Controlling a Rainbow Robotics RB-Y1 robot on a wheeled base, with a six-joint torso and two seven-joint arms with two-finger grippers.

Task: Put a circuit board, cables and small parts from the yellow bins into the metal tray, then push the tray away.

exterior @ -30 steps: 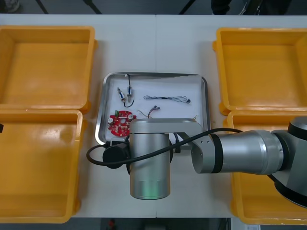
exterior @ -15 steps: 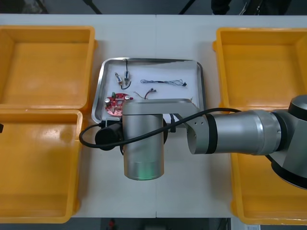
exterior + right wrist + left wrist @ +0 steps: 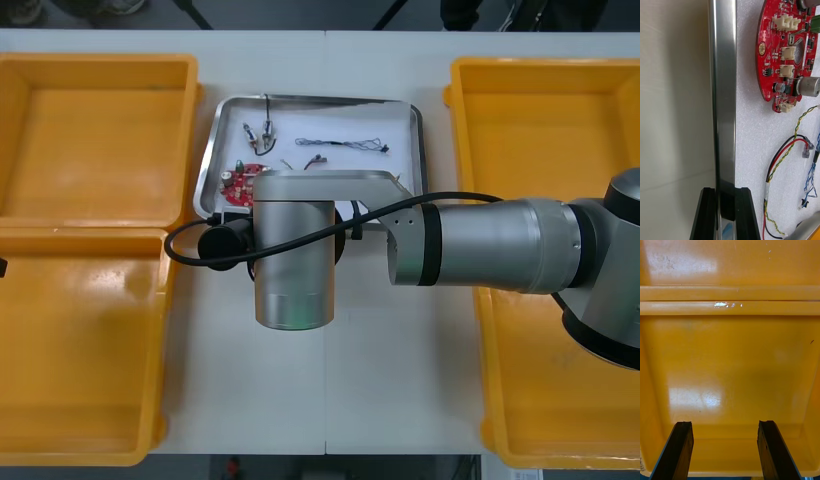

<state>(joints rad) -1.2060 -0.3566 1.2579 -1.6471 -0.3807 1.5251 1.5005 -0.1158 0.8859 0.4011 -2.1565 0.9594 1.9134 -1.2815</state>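
Your right jaws clamp the near rim of the metal tray, mid-counter, circuit board and cables inside. Push it straight far, don't twist. Your left jaws hang wide over a left yellow bin.

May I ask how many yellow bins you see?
4: far left bin, near left bin, far right bin, near right bin partly under the right arm; right gripper grips the tray rim.

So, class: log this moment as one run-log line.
right hand: shut on metal tray rim | in tray: circuit board, cables, small metal parts | left hand: open over yellow bin
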